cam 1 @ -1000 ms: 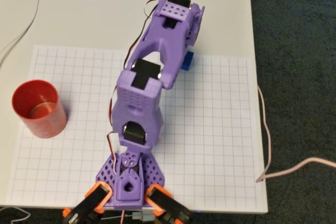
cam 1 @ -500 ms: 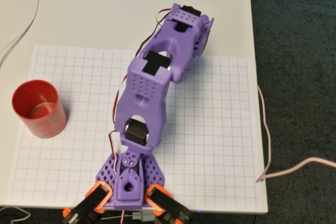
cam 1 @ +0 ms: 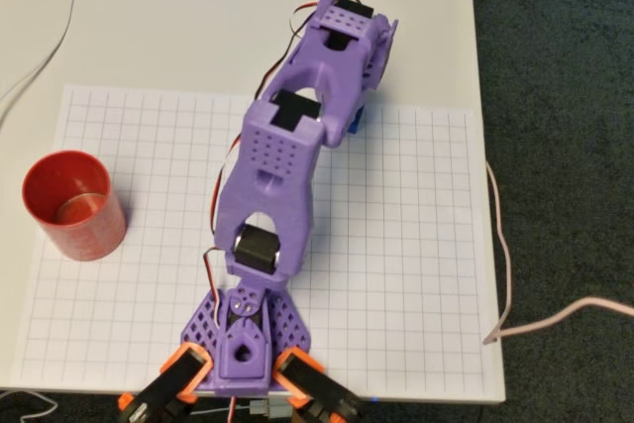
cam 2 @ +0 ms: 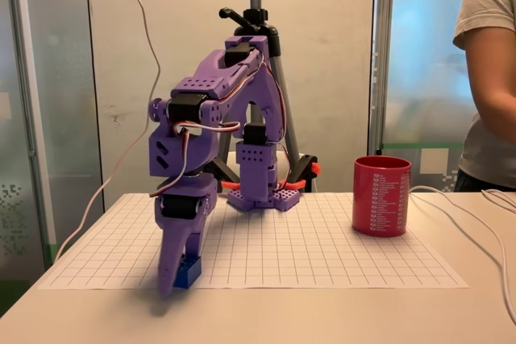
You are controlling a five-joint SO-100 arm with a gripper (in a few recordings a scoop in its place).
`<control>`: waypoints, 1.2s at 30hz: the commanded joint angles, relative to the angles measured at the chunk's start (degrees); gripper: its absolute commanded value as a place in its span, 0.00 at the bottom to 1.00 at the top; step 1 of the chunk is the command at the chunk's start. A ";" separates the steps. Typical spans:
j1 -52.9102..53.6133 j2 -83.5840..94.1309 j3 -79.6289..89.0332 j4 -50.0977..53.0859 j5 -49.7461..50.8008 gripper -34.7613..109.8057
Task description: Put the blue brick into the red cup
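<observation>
The counter point(cam 1: 149, 27) carries a gridded sheet point(cam 1: 396, 245), with the purple arm point(cam 1: 282, 175) based at its 6 o'clock edge in the overhead view and reaching toward 1 o'clock. The cup point(cam 1: 74, 205) stands upright and empty near the sheet's 9 o'clock edge, well apart from the arm. In the fixed view the jaws point down to the sheet and sit open around the brick point(cam 2: 188, 270), which rests on the sheet; overhead, only a sliver of brick point(cam 1: 357, 124) shows beside the wrist.
</observation>
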 commanded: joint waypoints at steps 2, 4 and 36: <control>2.02 0.62 -0.88 -0.53 -0.18 0.24; 3.08 0.79 -1.32 -1.58 1.32 0.24; -70.75 53.35 -1.76 22.41 14.41 0.24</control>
